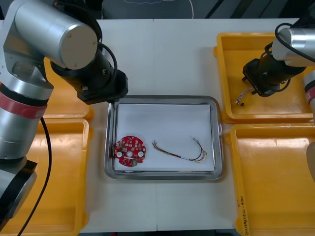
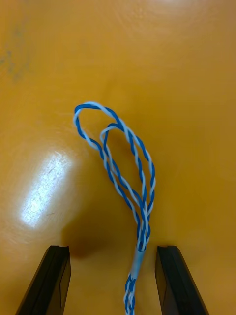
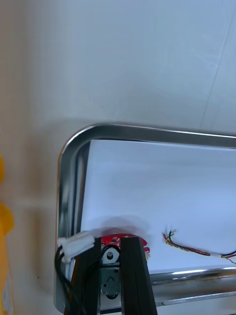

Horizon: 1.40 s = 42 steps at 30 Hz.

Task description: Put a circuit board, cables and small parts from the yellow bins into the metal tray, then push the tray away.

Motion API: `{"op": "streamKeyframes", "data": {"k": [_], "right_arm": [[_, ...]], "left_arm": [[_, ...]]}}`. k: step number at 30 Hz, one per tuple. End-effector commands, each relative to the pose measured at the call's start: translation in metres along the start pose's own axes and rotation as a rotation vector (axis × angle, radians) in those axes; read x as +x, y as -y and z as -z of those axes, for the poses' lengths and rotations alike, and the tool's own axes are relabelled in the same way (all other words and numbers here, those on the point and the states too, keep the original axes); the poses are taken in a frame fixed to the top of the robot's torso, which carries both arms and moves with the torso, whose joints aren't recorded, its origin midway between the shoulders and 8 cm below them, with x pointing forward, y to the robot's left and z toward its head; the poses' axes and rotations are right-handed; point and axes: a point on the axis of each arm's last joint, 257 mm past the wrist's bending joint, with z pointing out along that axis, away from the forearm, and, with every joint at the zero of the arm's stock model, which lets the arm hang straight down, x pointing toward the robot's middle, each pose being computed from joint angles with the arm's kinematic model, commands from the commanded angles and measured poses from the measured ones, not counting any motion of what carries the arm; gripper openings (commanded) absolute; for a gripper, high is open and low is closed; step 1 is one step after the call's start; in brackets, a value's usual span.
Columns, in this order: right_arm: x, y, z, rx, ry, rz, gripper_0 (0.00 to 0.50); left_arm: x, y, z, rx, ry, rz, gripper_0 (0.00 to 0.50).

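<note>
Left gripper (image 3: 110,241) sits above the metal tray (image 1: 162,98) at its far-left corner, fingers nearly closed. It looks clamped on a small metal part with a black cable (image 3: 61,263), whose white connector (image 3: 76,242) sticks out beside one finger. Risk: the cable loops around that finger, so it may snag on release and get dragged out again. The gripper is also right at the rim, so the connector could land on the edge or outside the tray. In the tray, the red circuit board (image 1: 130,151) lies near the left wall and the red and yellow cable (image 1: 182,155) just beside it, to its right. A sloppy drop could pile onto the board. Right gripper (image 2: 113,251) is low in the far right yellow bin (image 1: 285,46), fingers spread wide with nothing gripped. The blue and white cable (image 2: 142,231) lies flat on the bin floor between them, nearer one finger. Risk: closing could catch just one strand or miss the thin cable, and the long loop may trail and hook the bin wall on the lift.
</note>
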Motion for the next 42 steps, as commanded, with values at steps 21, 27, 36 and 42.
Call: {"op": "streamKeyframes", "data": {"k": [21,27,36,42], "right_arm": [[0.029,-0.018,-0.006,-0.008,-0.057,-0.010,0.000],[0.033,-0.008,-0.002,0.029,-0.082,0.006,0.000],[0.034,-0.003,0.024,0.068,-0.119,0.077,0.000],[0.026,-0.002,0.052,0.084,-0.114,0.212,0.000]], "left_arm": [[0.015,0.048,-0.064,-0.033,-0.014,-0.168,0.000],[0.015,0.046,-0.075,-0.029,-0.012,-0.165,0.000],[0.015,0.042,-0.086,-0.036,-0.015,-0.165,0.000],[0.017,0.039,-0.092,-0.049,-0.017,-0.171,0.000]]}}
